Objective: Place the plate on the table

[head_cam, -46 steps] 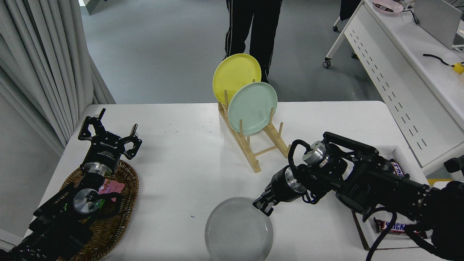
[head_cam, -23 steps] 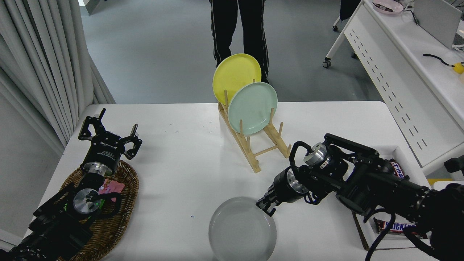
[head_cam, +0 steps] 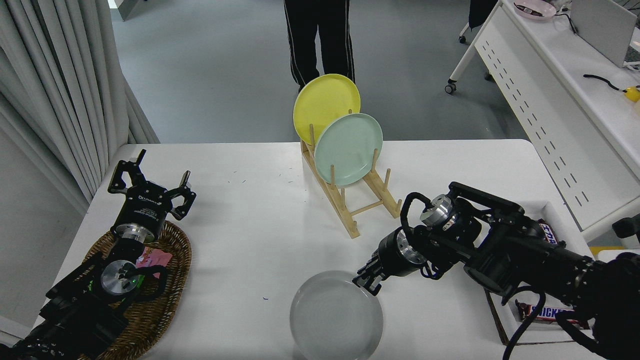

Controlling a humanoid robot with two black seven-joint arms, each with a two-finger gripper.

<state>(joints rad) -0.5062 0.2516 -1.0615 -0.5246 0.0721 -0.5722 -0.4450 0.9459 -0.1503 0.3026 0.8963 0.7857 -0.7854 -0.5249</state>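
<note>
The pale grey plate [head_cam: 336,316] lies roughly flat at the near edge of the white table [head_cam: 250,240]; I cannot tell whether it rests on the surface or hovers just above it. My right gripper [head_cam: 368,283] is shut on the plate's upper right rim, with the arm coming in from the right. My left gripper [head_cam: 150,184] is parked open and empty at the lower left, above a wicker basket.
A wooden rack [head_cam: 350,200] at the table's middle back holds a yellow plate [head_cam: 324,106] and a mint-green plate [head_cam: 348,148] upright. A wicker basket [head_cam: 170,280] sits at the left. A white tray [head_cam: 550,335] with candy bars is at the right. A person's legs [head_cam: 320,40] stand beyond the table.
My right gripper has shifted slightly right, and the grey plate has moved right with it. The person behind the table has stepped left.
</note>
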